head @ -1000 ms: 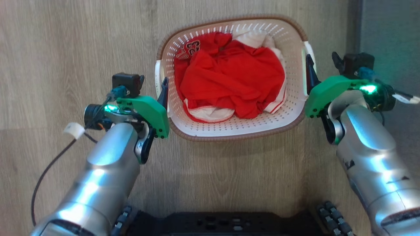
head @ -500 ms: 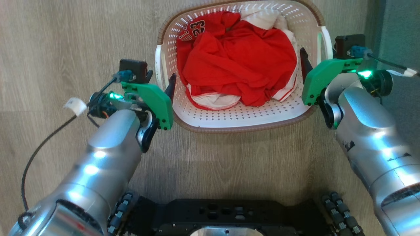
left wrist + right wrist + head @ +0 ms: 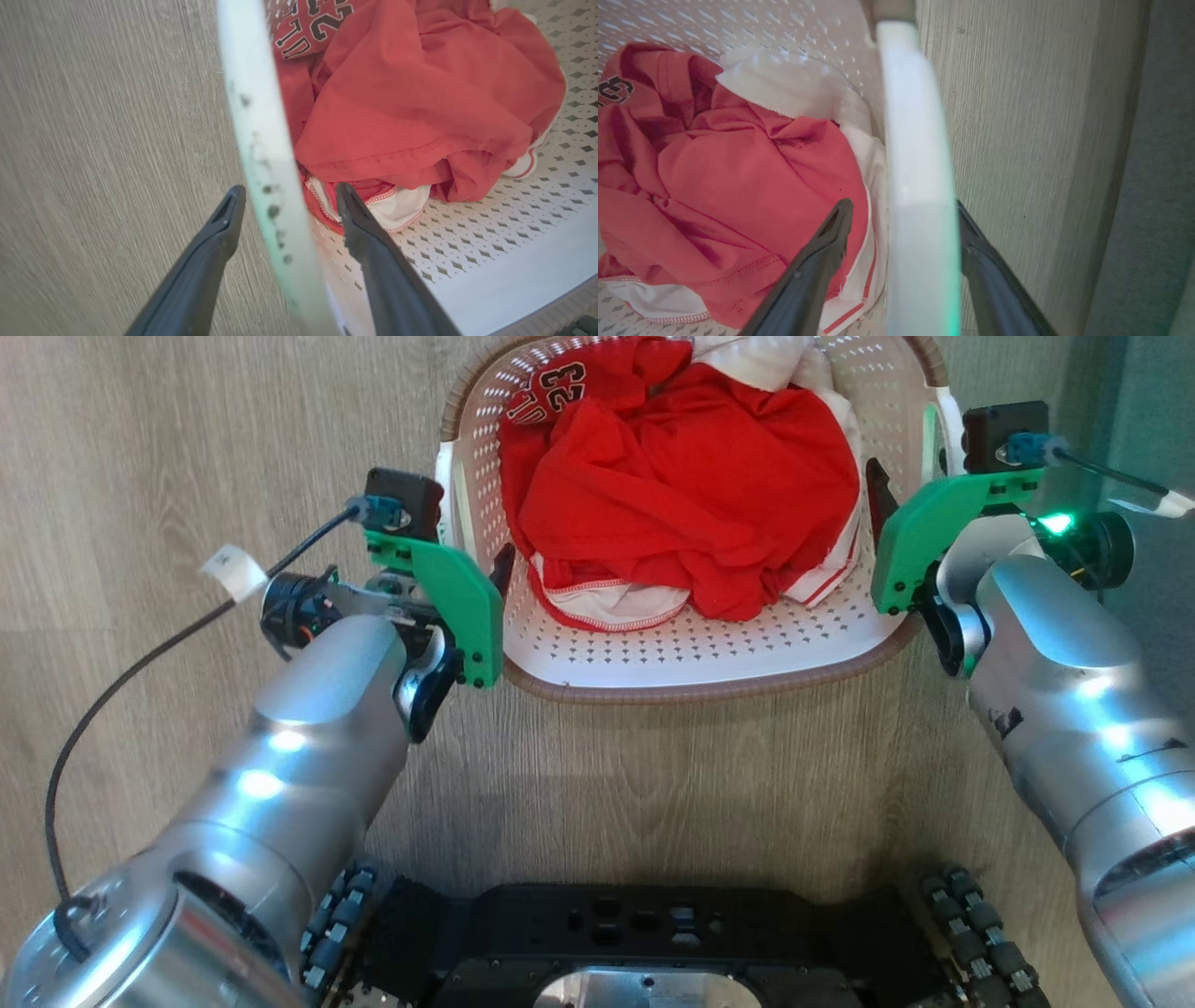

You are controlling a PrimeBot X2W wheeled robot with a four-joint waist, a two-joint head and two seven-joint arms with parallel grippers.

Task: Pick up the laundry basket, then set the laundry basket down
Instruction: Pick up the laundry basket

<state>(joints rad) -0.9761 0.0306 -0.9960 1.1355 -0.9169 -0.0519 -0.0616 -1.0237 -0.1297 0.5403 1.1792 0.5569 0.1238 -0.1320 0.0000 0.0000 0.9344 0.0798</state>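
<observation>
The basket [image 3: 691,658] is sitting between the two arms, straight ahead of the robot over the wooden floor [image 3: 168,448]. I cannot tell whether it is resting on the boards or hanging just off them.

The left jaws are standing apart, straddling the left handle [image 3: 261,140]. One finger is lying outside the basket and the other inside, beside the red clothes [image 3: 420,107], with a gap showing on each side of the bar. The right jaws are mirroring this on the right handle [image 3: 920,163]. They are apart too, the outer finger seeming to be touching the bar and the inner one standing clear of it.

Taking both handles at once is probably aiming at a level load, so the clothes are not sliding to one end. By my reading the pick-up is under way, and an even hold on both handles is what the next move is calling for.
</observation>
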